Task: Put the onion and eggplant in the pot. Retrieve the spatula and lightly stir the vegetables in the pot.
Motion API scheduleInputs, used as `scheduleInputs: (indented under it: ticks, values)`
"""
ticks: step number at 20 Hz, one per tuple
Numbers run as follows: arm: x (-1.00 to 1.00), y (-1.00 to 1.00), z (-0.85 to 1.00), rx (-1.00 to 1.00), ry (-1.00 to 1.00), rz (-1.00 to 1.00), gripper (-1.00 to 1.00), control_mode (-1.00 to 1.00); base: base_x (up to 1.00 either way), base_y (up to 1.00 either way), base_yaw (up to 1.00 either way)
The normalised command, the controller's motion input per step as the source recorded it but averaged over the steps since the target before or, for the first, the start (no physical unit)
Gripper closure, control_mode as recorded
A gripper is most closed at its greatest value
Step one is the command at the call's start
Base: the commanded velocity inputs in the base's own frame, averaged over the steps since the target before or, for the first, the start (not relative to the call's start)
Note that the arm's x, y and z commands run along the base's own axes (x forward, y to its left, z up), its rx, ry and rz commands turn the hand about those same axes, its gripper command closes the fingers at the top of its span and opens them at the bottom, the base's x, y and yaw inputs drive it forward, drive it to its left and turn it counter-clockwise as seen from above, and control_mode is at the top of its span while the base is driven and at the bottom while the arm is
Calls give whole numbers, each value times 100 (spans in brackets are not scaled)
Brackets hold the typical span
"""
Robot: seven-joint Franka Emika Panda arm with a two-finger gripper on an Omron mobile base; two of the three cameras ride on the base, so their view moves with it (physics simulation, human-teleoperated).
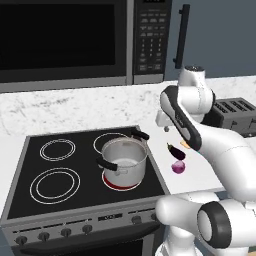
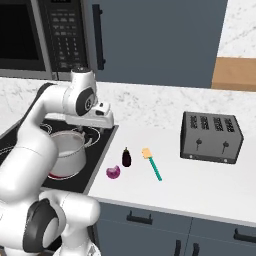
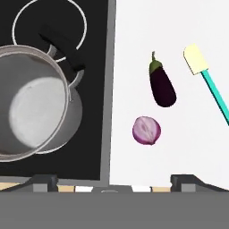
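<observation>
**Nothing grasped; vegetables lie loose beside the stove**

Left base view: the pot (image 1: 123, 163) stands empty on the front right burner. The onion (image 1: 178, 167) and eggplant (image 1: 175, 151) lie on the surface (image 1: 70, 110) just right of the stove.

Right base view: the spatula (image 2: 152, 164) lies just beyond the eggplant; a careless descent could knock it.

Hand view: the tool (image 3: 114, 182) hangs above, jaws spread and empty. The round onion may roll from a poorly centred pinch.

I can read no text anywhere from here. The microwave's keypad (image 1: 151, 45) shows rows of pale buttons, but their markings are too small and blurred to make out. The stove's front panel (image 1: 111, 217) carries a small pale mark between the knobs, equally unreadable.
</observation>
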Motion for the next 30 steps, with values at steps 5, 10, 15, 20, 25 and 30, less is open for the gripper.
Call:
scheduleInputs:
  ticks: [5,10,15,20,25,30]
  values:
    - [-25,-51,-82,0,27,0,-100,-100,0,0,0]
    - [-4,-71,-82,3,14,10,-100,-100,0,0,0]
    - [2,-7,-20,-1,0,1,-100,-100,0,0,0]
    - [27,0,-36,0,0,2,-100,-100,0,0,0]
    - [19,0,-40,0,0,1,-100,-100,0,0,0]
    - [17,0,-33,0,0,1,-100,-100,0,0,0]
